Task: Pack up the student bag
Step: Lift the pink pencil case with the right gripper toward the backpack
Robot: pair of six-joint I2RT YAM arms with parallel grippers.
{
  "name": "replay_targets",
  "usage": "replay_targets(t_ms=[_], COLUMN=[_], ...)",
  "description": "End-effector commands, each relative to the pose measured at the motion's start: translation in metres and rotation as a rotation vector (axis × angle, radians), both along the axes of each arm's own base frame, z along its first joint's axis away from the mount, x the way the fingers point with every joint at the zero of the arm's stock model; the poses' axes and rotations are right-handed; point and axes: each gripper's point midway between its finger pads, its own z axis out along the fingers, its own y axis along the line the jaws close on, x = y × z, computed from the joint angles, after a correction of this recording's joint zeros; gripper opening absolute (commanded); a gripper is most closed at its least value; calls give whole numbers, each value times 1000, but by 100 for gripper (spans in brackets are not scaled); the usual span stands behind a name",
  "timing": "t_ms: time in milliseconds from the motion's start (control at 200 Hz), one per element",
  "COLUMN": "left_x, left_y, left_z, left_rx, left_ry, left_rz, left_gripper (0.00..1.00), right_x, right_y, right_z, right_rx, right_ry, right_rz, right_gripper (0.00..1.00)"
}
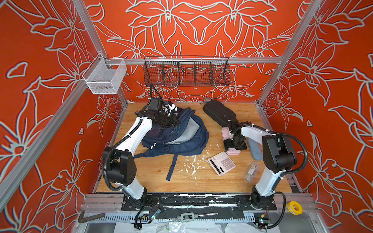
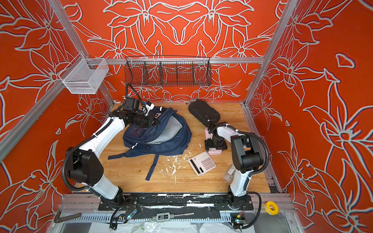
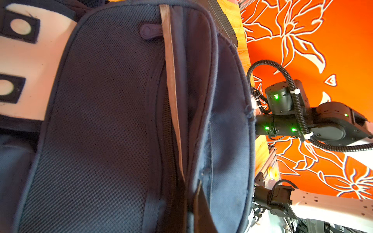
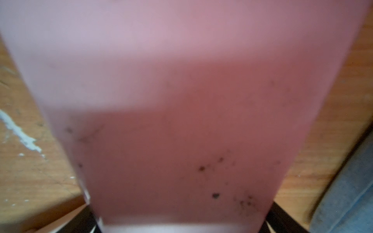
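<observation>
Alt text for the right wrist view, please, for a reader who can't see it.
A blurred pink case, speckled with dark spots, fills most of the frame, tilted up off the wooden table between the black fingers of the right gripper. White flecks mark the wood, and a blue-grey fabric pouch shows at one edge.

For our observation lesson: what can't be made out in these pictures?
Left hand: fingertips hidden in both top views by its wrist, at the student bag.
Pink case: blurred, too close, in the right wrist view; grip of the right hand unclear.
Clear box: contents too small in a top view.
</observation>
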Motion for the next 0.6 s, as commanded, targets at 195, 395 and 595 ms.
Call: replay_targets(t_ms=[195,395,595], left_x=[1,4,9], left_y=[-8,-10,-10], left_z=[39,46,54], left_rx=[-14,-14,-18], left_ry=[-174,-218,-252], left_rz=[-84,-113,-96], left_gripper=[0,0,0], right_x=[27,12,3], right_y=[70,133,164], right_z=[120,150,140], right_rx=[200,384,372], right_ry=[-277,-137,52], right_rz=[312,495,586], right_gripper=[61,61,63])
